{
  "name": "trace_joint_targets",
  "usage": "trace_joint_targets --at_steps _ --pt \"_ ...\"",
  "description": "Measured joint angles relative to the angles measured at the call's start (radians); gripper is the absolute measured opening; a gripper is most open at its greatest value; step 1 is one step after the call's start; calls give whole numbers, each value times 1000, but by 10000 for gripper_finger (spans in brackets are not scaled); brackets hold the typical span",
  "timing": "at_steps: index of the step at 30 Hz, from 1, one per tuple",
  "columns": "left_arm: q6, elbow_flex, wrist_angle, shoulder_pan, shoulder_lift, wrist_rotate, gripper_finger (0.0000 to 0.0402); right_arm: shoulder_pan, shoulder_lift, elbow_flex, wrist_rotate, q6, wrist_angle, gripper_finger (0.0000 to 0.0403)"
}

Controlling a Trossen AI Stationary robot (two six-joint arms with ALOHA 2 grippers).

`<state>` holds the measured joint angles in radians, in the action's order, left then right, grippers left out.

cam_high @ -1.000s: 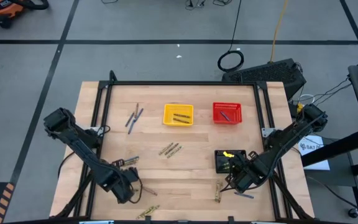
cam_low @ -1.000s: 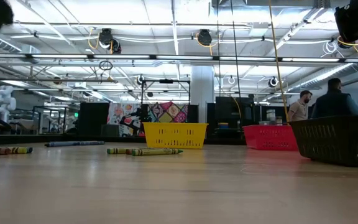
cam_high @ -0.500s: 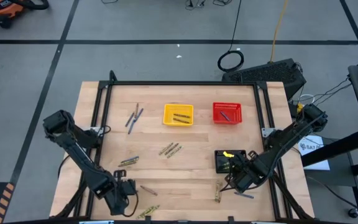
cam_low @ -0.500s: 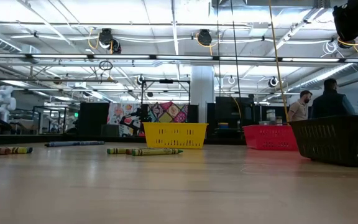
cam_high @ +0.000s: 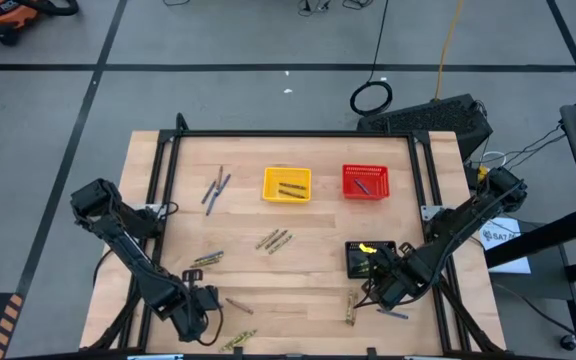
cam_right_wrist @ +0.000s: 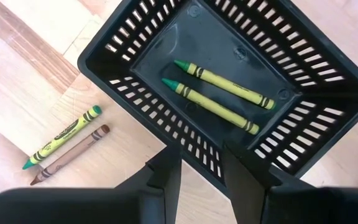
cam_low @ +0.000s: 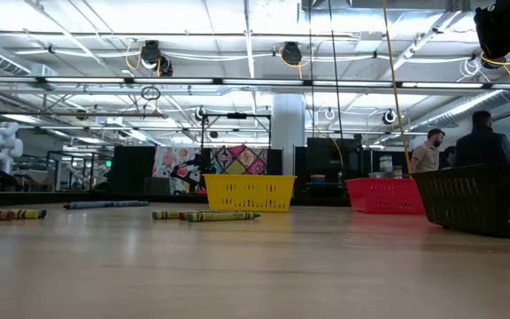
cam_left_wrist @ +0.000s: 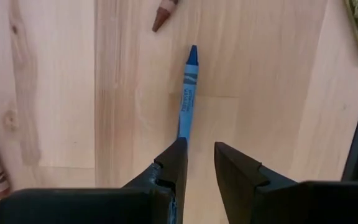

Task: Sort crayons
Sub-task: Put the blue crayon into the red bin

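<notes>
Crayons lie scattered on the wooden table: a blue-purple group at the far left, olive ones in the middle, and others along the near edge. My left gripper points down, open, over the near left of the table. A blue crayon lies flat just ahead of it, its near end hidden behind one finger. My right gripper hangs open over the rim of the black basket, which holds two green crayons.
A yellow basket and a red basket stand at the far middle, each with crayons inside. A green and a brown crayon lie beside the black basket. A black frame borders the table. People stand in the room beyond.
My left gripper has moved toward the table's near edge and a little down, rolling about its own axis, and has uncovered the crayons it stood over. Its fingers have stayed as far apart as before.
</notes>
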<state>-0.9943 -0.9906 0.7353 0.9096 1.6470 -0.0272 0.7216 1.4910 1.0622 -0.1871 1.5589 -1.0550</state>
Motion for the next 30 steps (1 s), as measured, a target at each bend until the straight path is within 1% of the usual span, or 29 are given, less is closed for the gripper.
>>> trace_joint_targets --at_steps 13,30 --pt "7 48 -39 -5 0 -7 86 0 0 0 0 0 0 102" --pt "9 50 -49 -18 0 -6 86 0 0 0 0 0 0 102"
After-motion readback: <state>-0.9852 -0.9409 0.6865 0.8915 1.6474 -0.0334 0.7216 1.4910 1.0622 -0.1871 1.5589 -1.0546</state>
